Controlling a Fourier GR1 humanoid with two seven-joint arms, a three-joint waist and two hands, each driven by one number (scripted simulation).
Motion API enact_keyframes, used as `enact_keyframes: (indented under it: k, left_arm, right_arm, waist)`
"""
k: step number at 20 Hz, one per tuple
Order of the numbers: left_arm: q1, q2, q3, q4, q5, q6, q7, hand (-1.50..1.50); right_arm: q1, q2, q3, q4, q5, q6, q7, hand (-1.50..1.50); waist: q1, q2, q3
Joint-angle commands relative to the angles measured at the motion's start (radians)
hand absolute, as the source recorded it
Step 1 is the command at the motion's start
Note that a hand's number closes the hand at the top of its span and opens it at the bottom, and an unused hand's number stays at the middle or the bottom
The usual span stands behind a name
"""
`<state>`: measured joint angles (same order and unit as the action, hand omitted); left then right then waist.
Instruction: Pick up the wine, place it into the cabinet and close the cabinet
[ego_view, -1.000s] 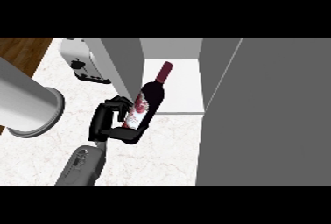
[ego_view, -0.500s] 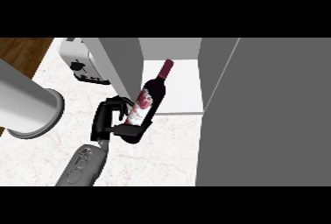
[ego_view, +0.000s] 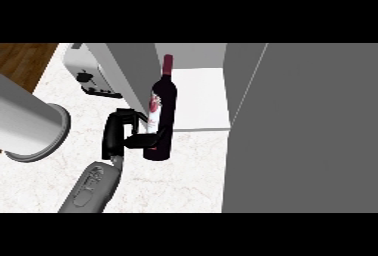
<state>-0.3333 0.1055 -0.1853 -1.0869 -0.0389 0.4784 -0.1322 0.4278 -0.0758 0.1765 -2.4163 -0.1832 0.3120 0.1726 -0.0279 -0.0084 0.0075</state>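
Observation:
The wine bottle (ego_view: 164, 107) is dark with a red foil top and a white and red label. It stands nearly upright over the marble counter (ego_view: 184, 175), right in front of the open cabinet's white shelf floor (ego_view: 203, 100). My left hand (ego_view: 119, 134) is at the bottle's left side, fingers and thumb curled round its lower body. Its grey forearm (ego_view: 92, 187) comes in from the lower edge. The cabinet's grey open door (ego_view: 133, 70) rises just left of the bottle's neck. My right hand does not show.
A broad grey cabinet panel (ego_view: 303, 130) fills the right half of the view. A silver toaster (ego_view: 92, 77) sits at the back left beside the door. A thick grey cylinder (ego_view: 29, 125) crosses the left edge. Wooden floor (ego_view: 22, 60) shows beyond the counter's left edge.
The bottle has swung from a rightward lean to nearly upright, its neck now beside the open door. My hand has shifted slightly toward the cabinet with it.

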Motion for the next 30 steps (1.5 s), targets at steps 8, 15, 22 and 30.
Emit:
enact_keyframes:
  k: [8, 15, 22, 30]
  left_arm:
    - [-0.221, -0.099, -0.118, 0.163, -0.132, 0.067, 0.128, 1.50]
    - [-0.239, -0.083, -0.072, 0.230, -0.141, 0.090, 0.148, 1.50]
    - [-0.244, -0.074, -0.019, 0.244, -0.127, 0.128, 0.152, 1.50]
    - [-0.247, -0.075, 0.023, 0.241, -0.099, 0.147, 0.106, 1.50]
  right_arm:
    - [0.002, -0.001, -0.017, -0.053, -0.083, 0.013, 0.008, -1.50]
    - [-0.004, 0.002, 0.023, -0.072, -0.087, 0.018, 0.039, -1.50]
    - [0.006, 0.005, 0.010, -0.054, -0.102, 0.029, 0.019, -1.50]
    - [0.005, -0.006, 0.011, -0.067, -0.104, 0.046, 0.019, -1.50]
  waist:
    - [-0.056, 0.018, -0.007]
    - [-0.084, 0.028, -0.009]
    - [-0.095, 0.031, -0.009]
    - [-0.097, 0.033, -0.011]
